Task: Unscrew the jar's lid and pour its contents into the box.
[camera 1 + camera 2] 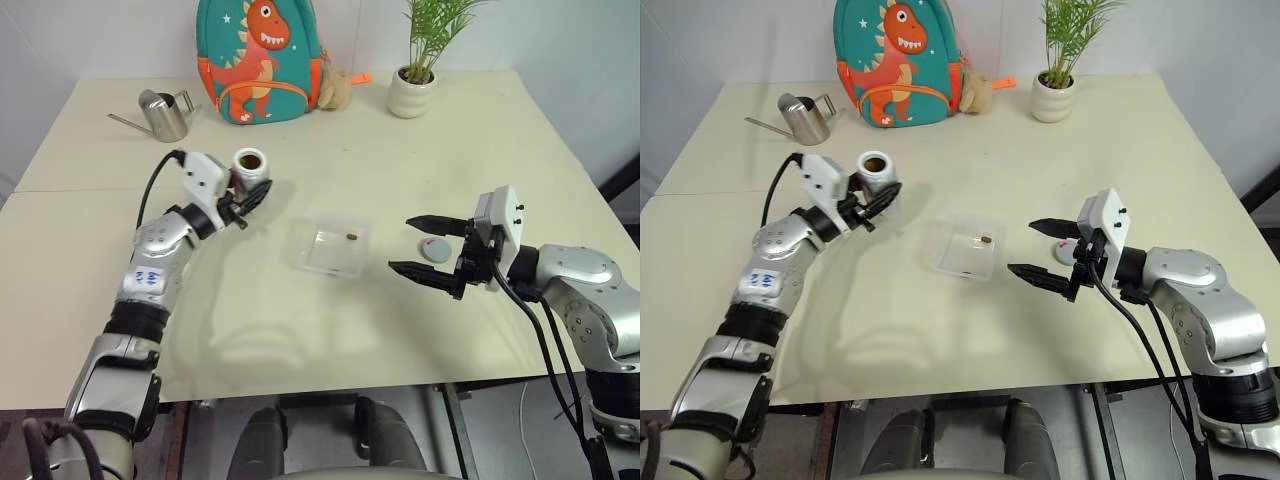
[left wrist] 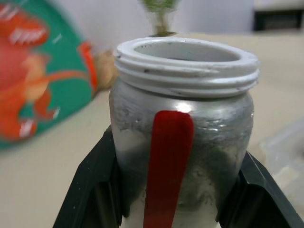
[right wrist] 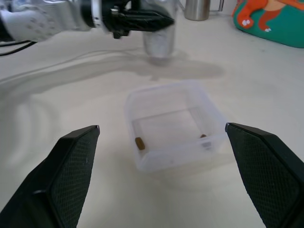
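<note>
1. While upright on the table beside the box (image 1: 334, 246), jar (image 1: 250, 170) clamped in left gripper (image 1: 247, 197), lid (image 1: 435, 249) off.
2. Right gripper (image 1: 428, 247) spread wide, empty.
3. Best tipped slowly, mouth directly over box.

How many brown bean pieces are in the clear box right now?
2. In the right wrist view, one brown piece lies on the floor of the box near one wall, and a second sits by the neighbouring corner. More may remain inside the jar, hidden.

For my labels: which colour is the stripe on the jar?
Red, on the silvery-grey jar; best in the left wrist view.
</note>
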You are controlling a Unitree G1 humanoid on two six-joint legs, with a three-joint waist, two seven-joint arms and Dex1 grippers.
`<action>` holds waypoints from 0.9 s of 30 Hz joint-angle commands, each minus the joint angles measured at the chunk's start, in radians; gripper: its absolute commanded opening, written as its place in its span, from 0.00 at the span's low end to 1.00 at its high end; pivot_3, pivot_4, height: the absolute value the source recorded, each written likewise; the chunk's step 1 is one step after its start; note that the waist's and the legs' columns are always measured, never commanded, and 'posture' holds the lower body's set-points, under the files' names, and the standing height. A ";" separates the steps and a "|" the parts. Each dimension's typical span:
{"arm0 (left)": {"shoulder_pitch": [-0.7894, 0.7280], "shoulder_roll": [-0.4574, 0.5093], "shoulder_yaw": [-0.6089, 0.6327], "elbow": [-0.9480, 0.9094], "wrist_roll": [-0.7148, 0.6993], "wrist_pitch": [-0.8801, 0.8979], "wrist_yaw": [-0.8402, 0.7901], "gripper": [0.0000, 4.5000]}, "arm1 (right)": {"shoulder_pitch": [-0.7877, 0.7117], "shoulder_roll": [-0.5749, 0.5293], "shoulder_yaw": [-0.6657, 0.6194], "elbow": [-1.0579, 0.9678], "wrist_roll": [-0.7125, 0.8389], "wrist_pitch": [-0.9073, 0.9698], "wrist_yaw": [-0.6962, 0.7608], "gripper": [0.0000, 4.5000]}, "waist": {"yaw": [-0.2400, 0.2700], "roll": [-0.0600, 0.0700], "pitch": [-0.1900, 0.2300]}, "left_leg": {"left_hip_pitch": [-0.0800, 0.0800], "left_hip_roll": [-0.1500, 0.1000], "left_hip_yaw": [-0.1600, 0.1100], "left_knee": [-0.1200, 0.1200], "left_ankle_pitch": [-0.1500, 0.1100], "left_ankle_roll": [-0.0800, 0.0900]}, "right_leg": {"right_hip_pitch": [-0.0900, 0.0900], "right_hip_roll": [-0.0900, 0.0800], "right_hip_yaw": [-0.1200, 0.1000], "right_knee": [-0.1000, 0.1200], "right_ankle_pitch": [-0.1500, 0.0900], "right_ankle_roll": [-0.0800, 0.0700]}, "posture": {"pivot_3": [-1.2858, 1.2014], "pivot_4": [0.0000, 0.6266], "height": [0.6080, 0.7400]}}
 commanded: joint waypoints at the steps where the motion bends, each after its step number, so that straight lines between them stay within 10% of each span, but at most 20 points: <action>1: 0.075 0.020 0.157 -0.110 -0.082 0.135 0.062 0.42 | -0.038 0.025 0.016 0.024 -0.012 -0.042 0.019 0.99 | -0.001 0.000 0.000 | 0.000 0.000 0.000 0.000 0.000 0.000 | 0.000 0.000 0.000 0.000 0.000 0.000 | 0.52 0.24 1.00; 16: 0.220 -0.033 0.399 0.083 0.107 -0.110 0.207 0.42 | -0.130 0.105 0.083 0.108 -0.059 -0.079 0.046 0.99 | 0.006 -0.002 -0.001 | 0.000 0.000 0.001 -0.002 0.000 -0.001 | 0.000 0.000 0.000 -0.002 0.001 -0.001 | 0.52 0.24 1.00; 24: 0.238 -0.042 0.417 0.133 0.135 -0.171 0.214 0.99 | -0.145 0.108 0.085 0.118 -0.060 -0.076 0.054 1.00 | 0.003 -0.003 -0.002 | 0.001 0.000 0.001 -0.002 0.000 -0.001 | 0.000 0.000 0.000 -0.002 0.001 -0.001 | 0.52 0.24 1.00; 27: 0.262 -0.031 0.421 0.107 0.147 -0.161 0.213 1.00 | -0.145 0.110 0.086 0.116 -0.057 -0.073 0.055 1.00 | 0.002 -0.003 -0.002 | 0.001 0.000 0.001 -0.002 0.000 -0.001 | 0.000 0.000 0.000 -0.002 0.001 -0.001 | 0.52 0.24 1.00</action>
